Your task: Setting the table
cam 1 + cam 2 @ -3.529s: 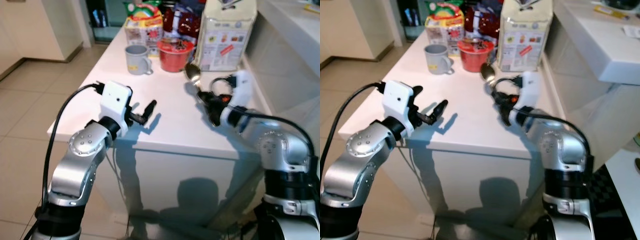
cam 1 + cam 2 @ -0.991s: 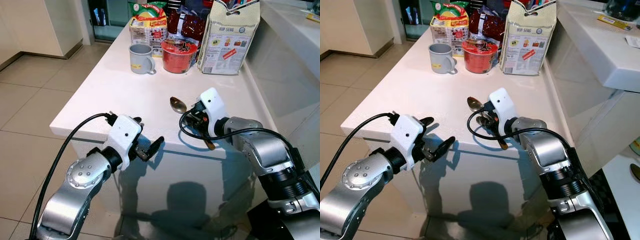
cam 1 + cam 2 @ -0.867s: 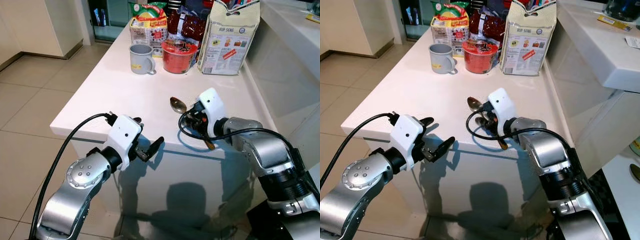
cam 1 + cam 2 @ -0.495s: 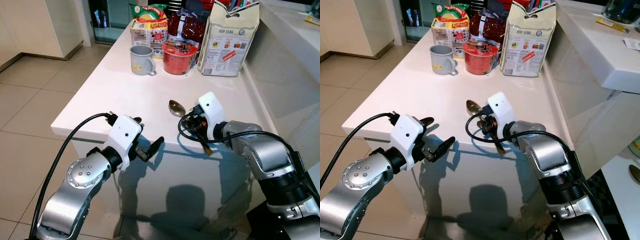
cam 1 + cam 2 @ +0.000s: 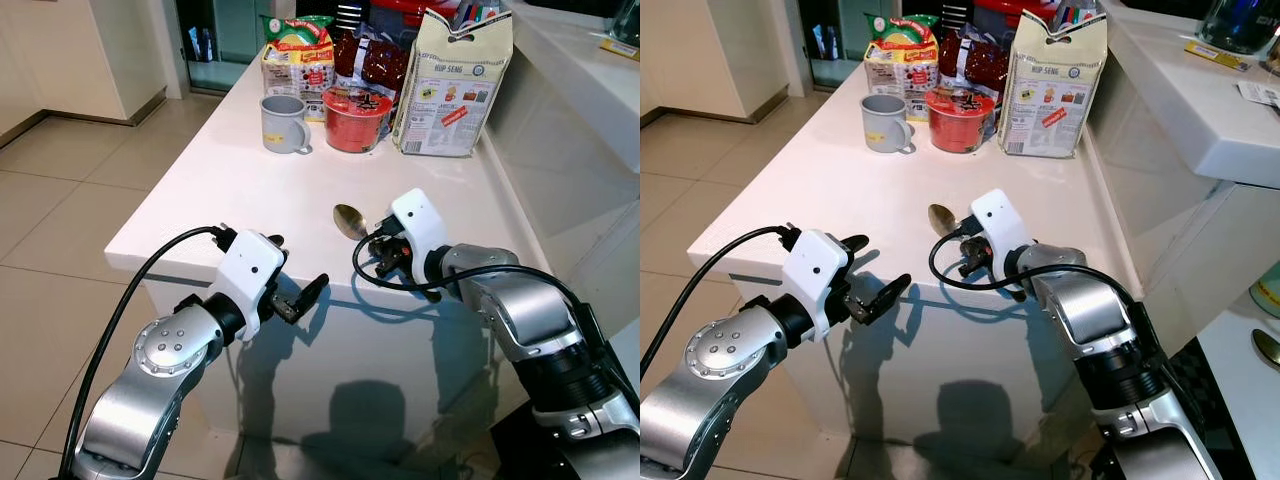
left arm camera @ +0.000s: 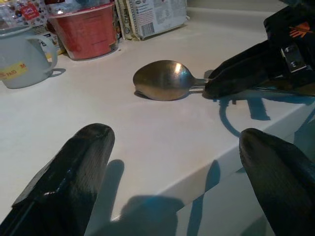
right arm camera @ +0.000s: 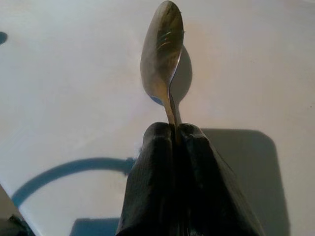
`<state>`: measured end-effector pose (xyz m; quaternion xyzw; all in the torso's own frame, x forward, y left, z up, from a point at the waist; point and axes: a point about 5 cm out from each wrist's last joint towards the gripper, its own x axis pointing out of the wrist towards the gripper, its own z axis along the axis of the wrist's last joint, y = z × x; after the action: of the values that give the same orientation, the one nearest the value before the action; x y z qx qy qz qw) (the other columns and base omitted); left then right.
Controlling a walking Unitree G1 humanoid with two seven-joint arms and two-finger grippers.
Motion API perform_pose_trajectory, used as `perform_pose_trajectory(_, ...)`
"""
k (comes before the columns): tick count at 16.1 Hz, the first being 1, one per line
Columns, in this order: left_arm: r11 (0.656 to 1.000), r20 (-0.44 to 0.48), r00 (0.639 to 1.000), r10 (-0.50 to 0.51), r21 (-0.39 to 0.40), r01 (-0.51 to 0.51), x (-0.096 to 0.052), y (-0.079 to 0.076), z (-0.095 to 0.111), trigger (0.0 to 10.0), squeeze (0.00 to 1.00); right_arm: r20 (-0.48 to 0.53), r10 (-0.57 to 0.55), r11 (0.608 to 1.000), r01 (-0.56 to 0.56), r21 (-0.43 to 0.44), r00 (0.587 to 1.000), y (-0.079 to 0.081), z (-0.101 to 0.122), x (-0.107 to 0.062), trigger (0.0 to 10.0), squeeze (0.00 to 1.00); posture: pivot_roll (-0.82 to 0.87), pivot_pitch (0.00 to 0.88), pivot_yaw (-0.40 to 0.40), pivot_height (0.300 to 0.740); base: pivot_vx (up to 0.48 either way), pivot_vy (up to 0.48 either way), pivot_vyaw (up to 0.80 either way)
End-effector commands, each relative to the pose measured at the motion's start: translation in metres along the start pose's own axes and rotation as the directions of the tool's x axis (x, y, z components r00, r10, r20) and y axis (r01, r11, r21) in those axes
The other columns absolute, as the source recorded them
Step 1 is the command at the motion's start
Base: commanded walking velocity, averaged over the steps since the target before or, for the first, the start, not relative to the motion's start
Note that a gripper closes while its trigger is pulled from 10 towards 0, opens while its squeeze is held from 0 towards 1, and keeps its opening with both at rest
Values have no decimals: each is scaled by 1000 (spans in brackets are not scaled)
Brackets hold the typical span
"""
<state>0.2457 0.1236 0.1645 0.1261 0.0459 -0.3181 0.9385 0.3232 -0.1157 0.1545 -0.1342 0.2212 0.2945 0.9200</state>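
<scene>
My right gripper (image 5: pixel 380 246) is shut on the handle of a metal spoon (image 5: pixel 349 220), near the front edge of the white table (image 5: pixel 230 190). The spoon's bowl points away from the gripper. It lies low against the table top, and the left wrist view shows the spoon (image 6: pixel 162 80) with its shadow just under it. In the right wrist view both fingers (image 7: pixel 157 147) pinch the spoon (image 7: pixel 162 51) edge-on. My left gripper (image 5: pixel 293 268) is open with nothing between its fingers. It hangs at the table's front edge, left of the spoon.
At the table's far end stand a grey mug (image 5: pixel 283 122), a red noodle bowl (image 5: pixel 355 117), a tall paper bag (image 5: pixel 450 85) and snack packs (image 5: pixel 295 55). A white counter (image 5: pixel 1200 110) rises on the right. Tiled floor (image 5: pixel 60 230) lies to the left.
The right gripper has brought the spoon down to the table's front part. The left gripper has dropped from over the table to its front edge. The camera shifted.
</scene>
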Motion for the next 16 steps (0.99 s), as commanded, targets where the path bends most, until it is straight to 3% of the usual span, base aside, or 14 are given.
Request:
perform_pose_trajectory(1, 1000, 21, 1000, 14, 18, -15, 2, 2, 6, 10000, 0, -34, -34, 999, 34, 25, 999, -6, -6, 1, 0, 0, 40, 0, -62, 740, 0, 0, 0)
perform_pose_trajectory(3, 1000, 27, 999, 19, 18, -20, 3, 3, 6, 10000, 0, 16, -55, 998, 55, 41, 998, -11, 0, 0, 0, 0, 38, 0, -63, 740, 0, 0, 0)
perform_pose_trajectory(5, 1000, 34, 999, 24, 19, -25, 5, 4, 7, 10000, 0, 156, -56, 990, 35, 139, 986, -18, 19, -6, 0, 0, 33, 0, -61, 740, 0, 0, 0)
perform_pose_trajectory(10, 998, 53, 997, 61, 14, -62, 7, 10, 9, 10000, 0, 413, -75, 945, -67, 319, 908, -33, 50, -34, 0, 0, 23, 0, -54, 740, 0, 0, 0)
perform_pose_trajectory(13, 994, 41, 993, 109, 12, -110, 13, 15, 8, 10000, 0, 378, -107, 950, -17, 311, 920, -36, 40, -31, 0, 0, 13, 0, -43, 740, 0, 0, 0)
perform_pose_trajectory(16, 994, 39, 993, 109, 18, -109, 14, 15, 7, 10000, 0, 297, -89, 976, 25, 215, 951, -26, 27, -21, 0, 0, 16, 0, -41, 740, 0, 0, 0)
